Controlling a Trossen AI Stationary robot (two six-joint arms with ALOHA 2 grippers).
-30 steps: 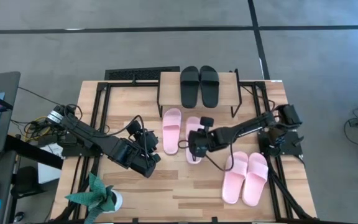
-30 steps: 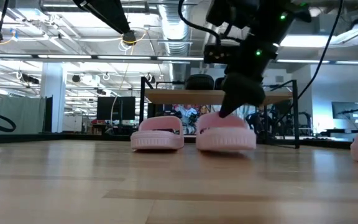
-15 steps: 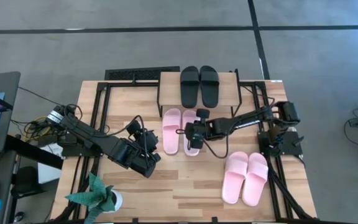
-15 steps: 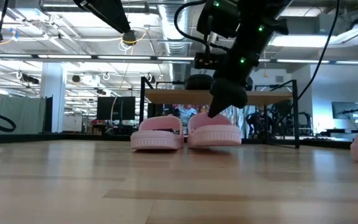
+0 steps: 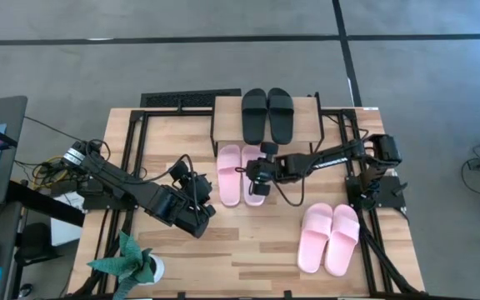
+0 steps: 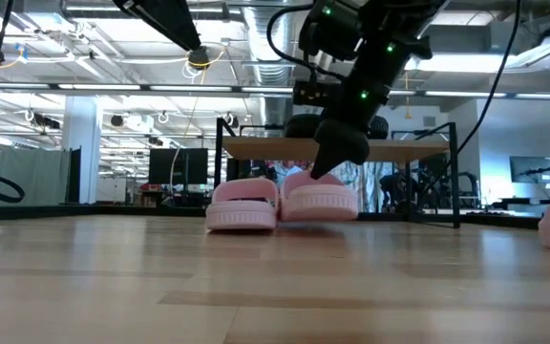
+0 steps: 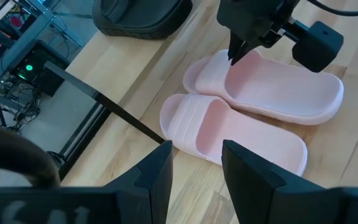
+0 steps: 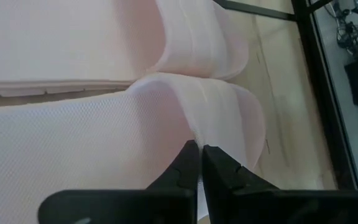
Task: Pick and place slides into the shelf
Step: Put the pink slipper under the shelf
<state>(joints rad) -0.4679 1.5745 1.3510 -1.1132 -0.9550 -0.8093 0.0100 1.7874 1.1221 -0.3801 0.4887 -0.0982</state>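
The bench point(image 5: 248, 250) carried the shelf point(image 5: 227, 107) at its far edge, with the black pair point(image 5: 267, 115) on the plank top. The right arm reached across from the right side — its body hid part of the gripped pink slide point(image 5: 255, 187). The right claw point(image 5: 255, 171) was clenched on that slide's strap, just in front of the shelf, touching the second pink slide point(image 5: 229, 173). Another pink pair point(image 5: 329, 237) lay near the right front. The left claw point(image 5: 198, 190) hovered beside the slides, fingers released.
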